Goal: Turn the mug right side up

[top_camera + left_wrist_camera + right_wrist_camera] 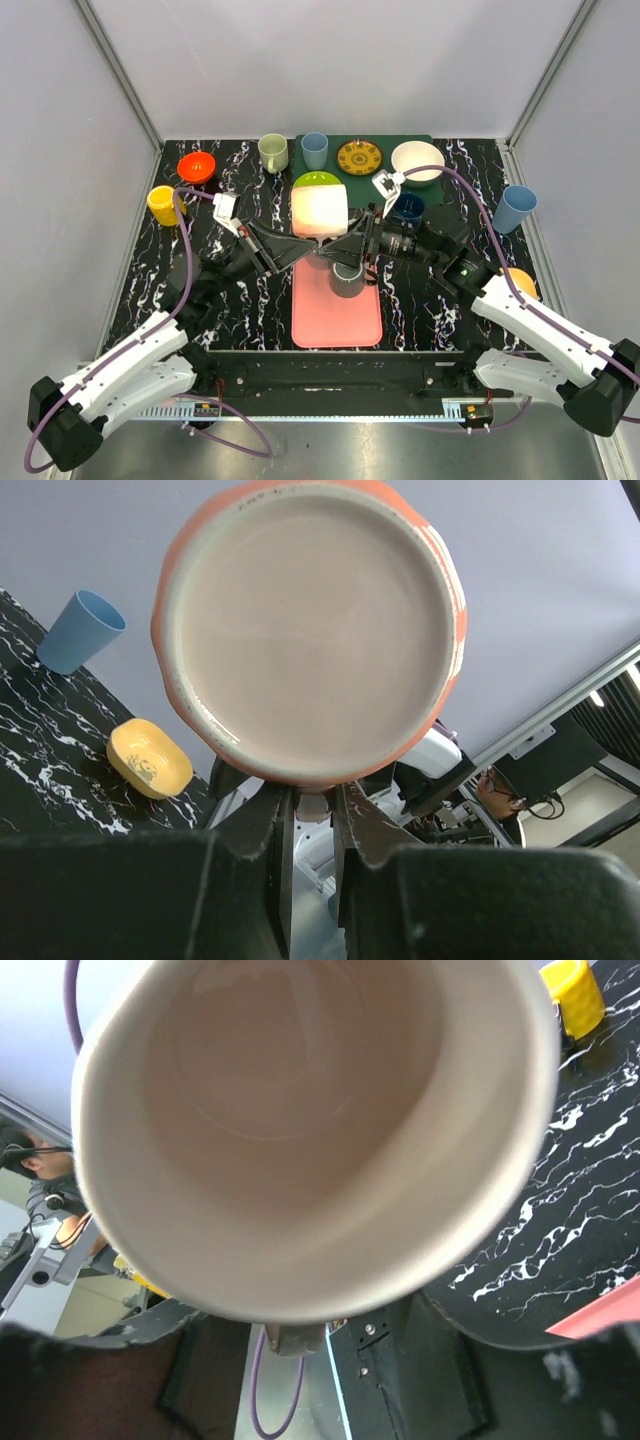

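Observation:
The mug (319,208) is pale pink with an orange outer glaze. It is held on its side in the air above the pink mat (337,315). In the left wrist view I see its flat base (305,630). In the right wrist view I look into its open mouth (300,1110). My left gripper (312,247) comes in from the left, under the mug. Its jaws (313,815) are closed on the handle that hangs below. My right gripper (352,243) sits close at the mug's mouth side. Its fingers are spread wide at the lower corners of its view and hold nothing.
A grey cup (347,279) stands on the pink mat under the grippers. At the back are an orange bowl (197,166), a yellow cup (163,204), a cream mug (273,152), a blue cup (314,150), a patterned plate (359,157), a white bowl (417,162) and a green bowl (316,180). A light blue cup (514,208) and a yellow bowl (520,282) are on the right.

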You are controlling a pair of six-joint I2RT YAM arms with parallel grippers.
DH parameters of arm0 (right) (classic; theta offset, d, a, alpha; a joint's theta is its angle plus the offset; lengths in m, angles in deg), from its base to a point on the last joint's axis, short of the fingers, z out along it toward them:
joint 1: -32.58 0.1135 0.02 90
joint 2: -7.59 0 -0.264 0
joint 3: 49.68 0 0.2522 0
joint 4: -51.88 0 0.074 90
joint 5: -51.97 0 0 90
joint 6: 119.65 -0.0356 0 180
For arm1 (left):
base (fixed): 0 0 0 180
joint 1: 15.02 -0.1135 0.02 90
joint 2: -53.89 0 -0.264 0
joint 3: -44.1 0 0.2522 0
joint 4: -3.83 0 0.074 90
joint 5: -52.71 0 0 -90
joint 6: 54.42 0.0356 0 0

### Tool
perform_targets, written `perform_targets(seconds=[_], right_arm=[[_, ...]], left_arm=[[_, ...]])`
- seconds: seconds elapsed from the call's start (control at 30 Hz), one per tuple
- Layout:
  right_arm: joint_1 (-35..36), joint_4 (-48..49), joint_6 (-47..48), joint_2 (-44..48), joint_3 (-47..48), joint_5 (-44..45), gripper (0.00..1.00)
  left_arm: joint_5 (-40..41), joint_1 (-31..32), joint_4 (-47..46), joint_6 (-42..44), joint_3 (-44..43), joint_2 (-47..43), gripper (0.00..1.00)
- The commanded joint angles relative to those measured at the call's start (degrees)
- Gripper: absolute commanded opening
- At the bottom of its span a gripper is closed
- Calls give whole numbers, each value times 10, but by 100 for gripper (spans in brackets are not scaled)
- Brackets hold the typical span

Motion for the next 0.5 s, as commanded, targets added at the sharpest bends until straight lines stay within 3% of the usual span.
perform_targets(seconds=[0.0, 0.13, 0.27, 0.33, 0.47], right_arm=[[-5, 45, 1, -12, 34, -4, 51], [-5, 65, -14, -20, 35, -12, 29], [-5, 69, -26, -32, 45, -34, 0], [-5, 61, -23, -30, 46, -36, 0], [-7, -31, 24, -4, 80, 14, 0]], left_arm=[[-15, 0, -108, -14, 4, -12, 0], [-19, 0, -105, -14, 11, -13, 0], [-24, 0, -98, -10, 17, -17, 0], [-18, 0, -76, 4, 18, -21, 1], [18, -2, 3, 57, 2, -62, 35]])
